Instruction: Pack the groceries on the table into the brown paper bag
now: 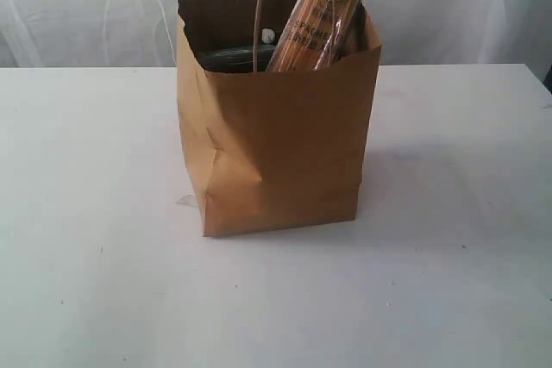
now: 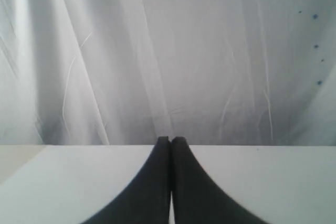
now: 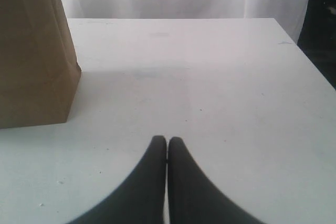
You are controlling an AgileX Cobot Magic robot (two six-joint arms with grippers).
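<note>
The bag [image 1: 280, 144] is standing upright in the middle of the table [image 1: 95, 282]. The spaghetti packet [image 1: 312, 28] is leaning inside it and sticking out the top. A can [image 1: 226, 59] is sitting inside, left of the packet.

Upright brown paper bag [image 1: 280, 144] on the table [image 1: 86, 213], spaghetti packet [image 1: 315, 23] and dark tin can [image 1: 228, 58] inside

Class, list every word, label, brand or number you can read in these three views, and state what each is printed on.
"SPAGHE": partly legible lettering running along the long clear spaghetti packet that sticks out of the tall brown paper bag; the rest of the word is blurred.
The smaller line beside it and the round emblem near the packet's top: too blurred to read.
The bag itself: no print visible.
Both wrist views: no text.
</note>
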